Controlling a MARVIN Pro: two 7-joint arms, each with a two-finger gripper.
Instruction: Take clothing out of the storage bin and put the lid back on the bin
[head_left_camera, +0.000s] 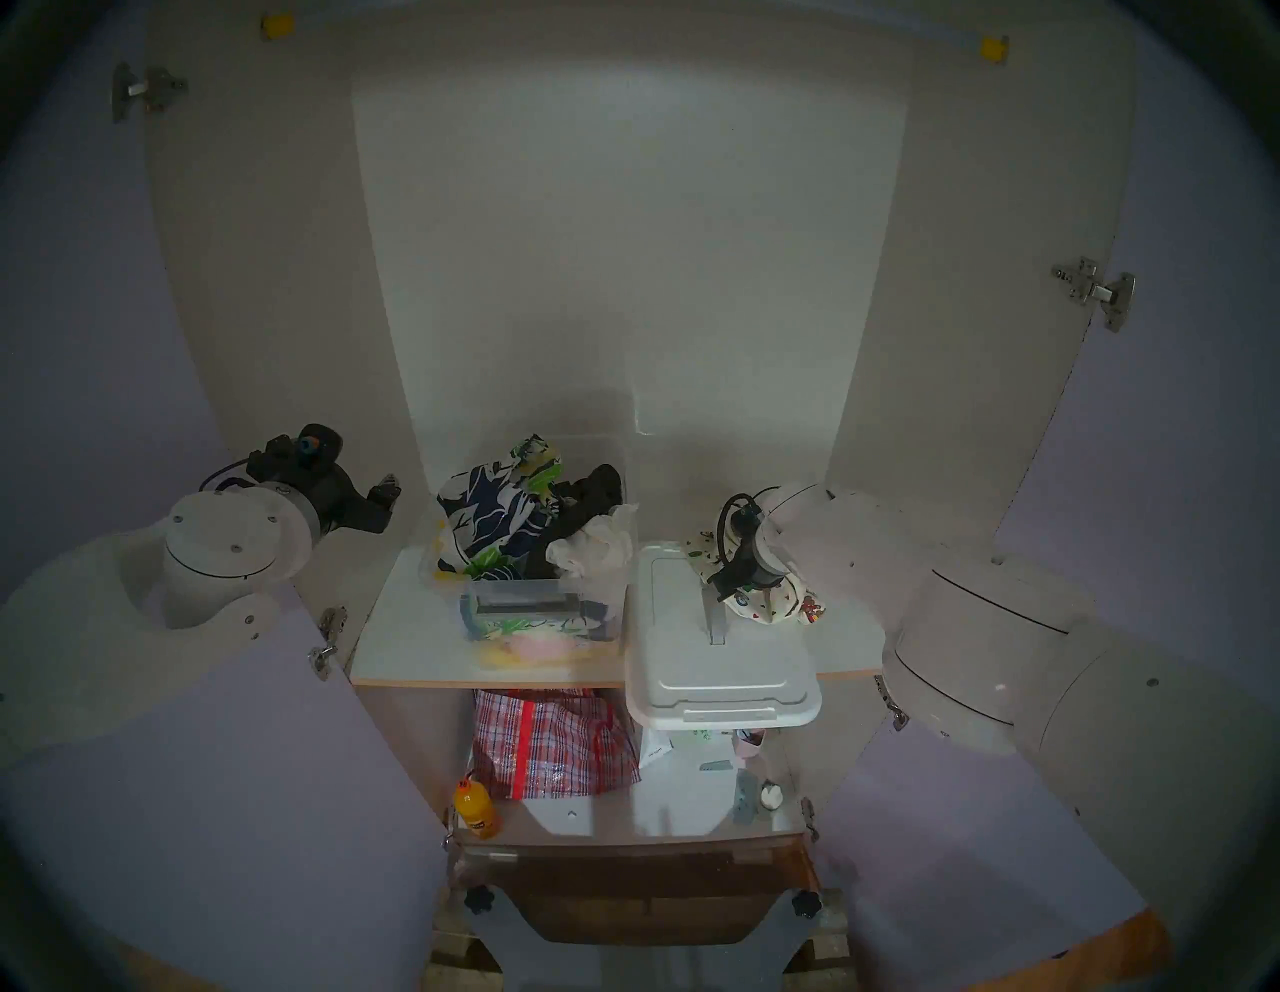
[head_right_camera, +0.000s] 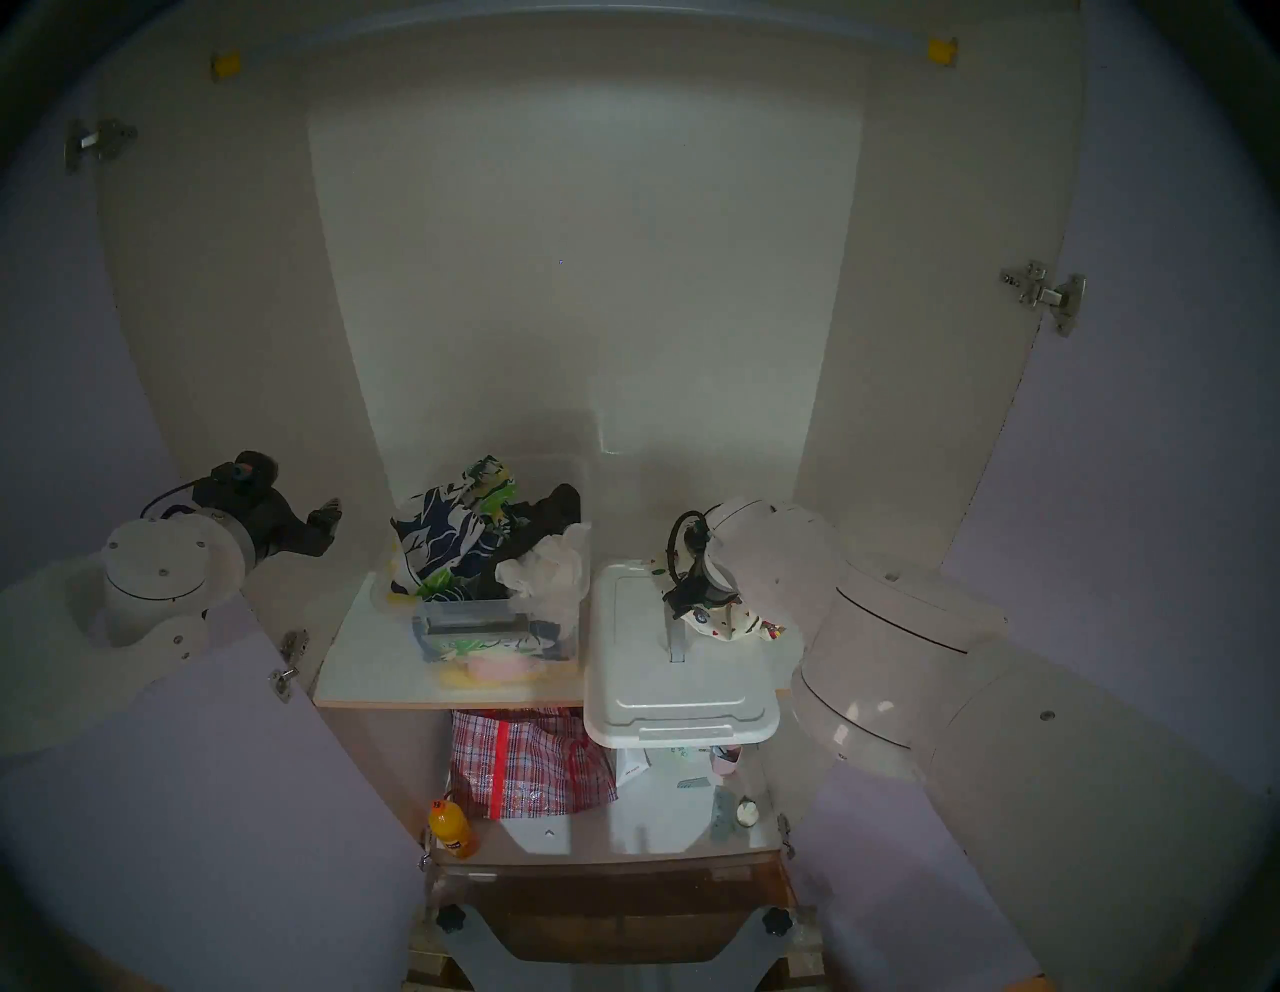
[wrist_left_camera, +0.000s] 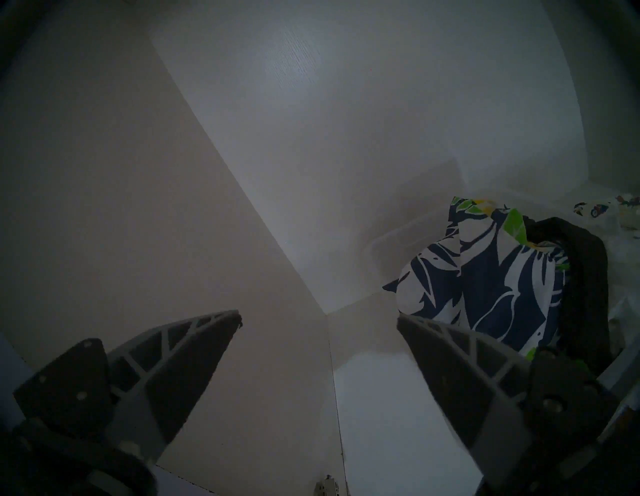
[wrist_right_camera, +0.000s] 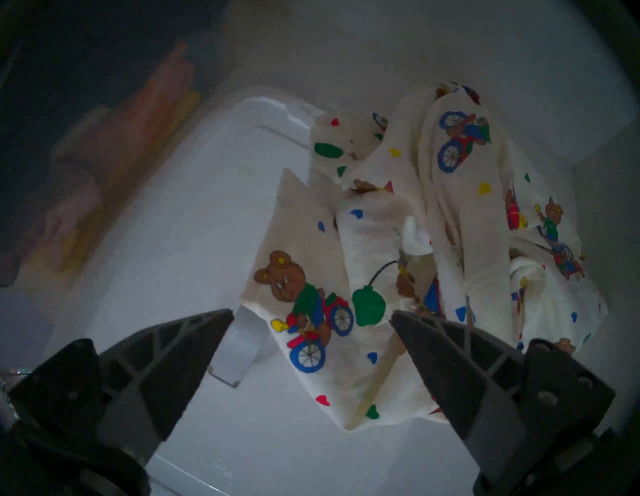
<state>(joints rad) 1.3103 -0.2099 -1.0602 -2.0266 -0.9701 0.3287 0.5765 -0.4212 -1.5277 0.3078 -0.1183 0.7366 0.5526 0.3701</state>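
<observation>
Clothing (wrist_right_camera: 398, 263) overlaps lid (head_left_camera: 720, 658); leaf-print cloth (head_left_camera: 495, 519) fills bin (head_left_camera: 526, 609); both end effectors open.

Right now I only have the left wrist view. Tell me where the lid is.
Observer: The lid lies flat on the shelf, right of the bin, with its near end overhanging the shelf edge.
Operator: Say what is on it.
Observer: The bear-print garment lies partly on its far half and covers one end of the grey strap handle.
Operator: Report the right hand.
Observer: The right hand is open and empty, poised over the garment and the handle.
</observation>
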